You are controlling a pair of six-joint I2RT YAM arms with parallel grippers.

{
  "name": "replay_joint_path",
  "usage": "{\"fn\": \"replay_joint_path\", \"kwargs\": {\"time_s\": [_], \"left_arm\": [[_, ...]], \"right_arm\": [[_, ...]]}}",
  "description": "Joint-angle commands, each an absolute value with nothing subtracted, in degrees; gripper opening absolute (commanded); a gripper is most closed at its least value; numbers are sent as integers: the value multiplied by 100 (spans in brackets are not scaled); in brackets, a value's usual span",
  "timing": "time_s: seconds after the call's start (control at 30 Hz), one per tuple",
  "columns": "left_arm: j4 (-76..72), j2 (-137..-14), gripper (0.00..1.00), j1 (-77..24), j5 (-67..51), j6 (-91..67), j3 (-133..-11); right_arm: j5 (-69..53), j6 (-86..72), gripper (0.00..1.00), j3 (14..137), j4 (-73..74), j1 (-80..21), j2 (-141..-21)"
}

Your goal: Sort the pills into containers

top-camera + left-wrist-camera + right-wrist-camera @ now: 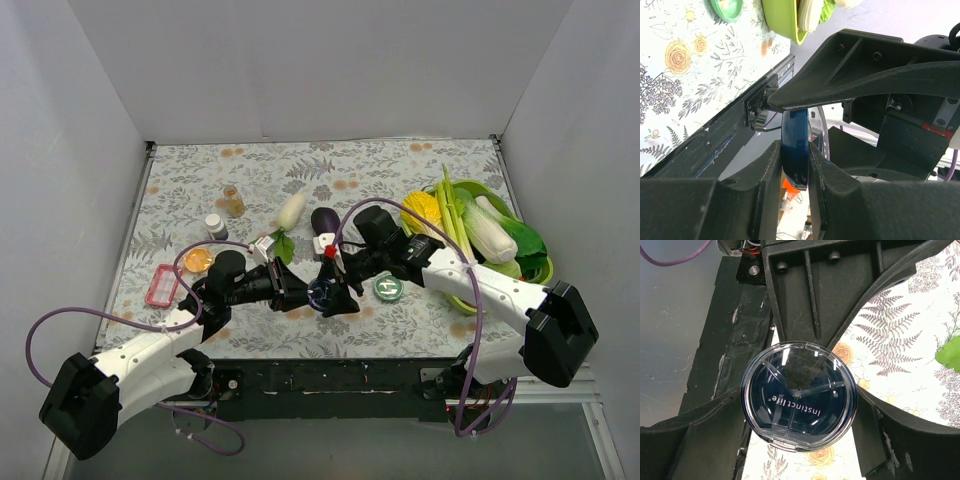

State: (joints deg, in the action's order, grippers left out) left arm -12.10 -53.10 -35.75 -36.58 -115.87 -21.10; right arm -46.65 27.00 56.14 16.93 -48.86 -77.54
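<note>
- The blue tin (805, 415) is right in the middle of things, held between the two arms over the near-centre part of the table (180, 180). It looks lifted off the surface rather than resting on it.
- Left gripper (794, 155): almost fully closed, pinching the tin across its thin dimension. One finger is on each flat face, and its own camera sees the tin edge-on between them.
- Right gripper (800, 390): opened about as wide as the tin. Its two fingers come in on opposite sides of the rim and look pressed against it, so both grippers have hold of the same tin.
- From the right wrist camera you look straight at the tin's clear lid. It has white lettering on it and dividers underneath that split the inside into compartments. I can't make out any pills in there.
- The green-topped tin (388, 287) sits on the table just to the right of the two grippers, under the right arm's wrist.
- The amber bottle (233, 201) stands upright further back on the left, well apart from the action.
- The lime-green tray (478, 187) full of veg is over on the right side.
</note>
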Motion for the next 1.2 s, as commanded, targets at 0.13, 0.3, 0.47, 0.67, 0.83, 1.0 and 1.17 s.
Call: {"fn": "replay_joint_path", "kwargs": {"time_s": [0.13, 0.3, 0.47, 0.67, 0.83, 1.0, 1.17], "left_arm": [[-1292, -5370, 0, -3639, -3551, -12199, -2136], [-1292, -5379, 0, -3639, -3568, -12208, -2136], [-1309, -5353, 0, -3630, -3560, -12234, -2109], [-1354, -5317, 0, -3630, -3551, -12287, -2074], [-1336, -5300, 0, -3639, -3489, -12305, -2074], [-1275, -5265, 0, -3630, -3393, -12349, -2074], [-1257, -5186, 0, -3630, -3278, -12428, -2013]], "right_arm": [[-4737, 1978, 77, 6258, 1222, -4913, -8007], [-4878, 1793, 92, 6363, 1178, -4922, -8086], [-4966, 1723, 94, 6460, 1204, -4922, -8130], [-4694, 1740, 89, 6363, 1239, -4922, -8183], [-4500, 1758, 88, 6328, 1301, -4975, -8183], [-4132, 1898, 86, 6311, 1441, -5141, -8165], [-3754, 2039, 86, 6328, 1617, -5212, -8121]]}}
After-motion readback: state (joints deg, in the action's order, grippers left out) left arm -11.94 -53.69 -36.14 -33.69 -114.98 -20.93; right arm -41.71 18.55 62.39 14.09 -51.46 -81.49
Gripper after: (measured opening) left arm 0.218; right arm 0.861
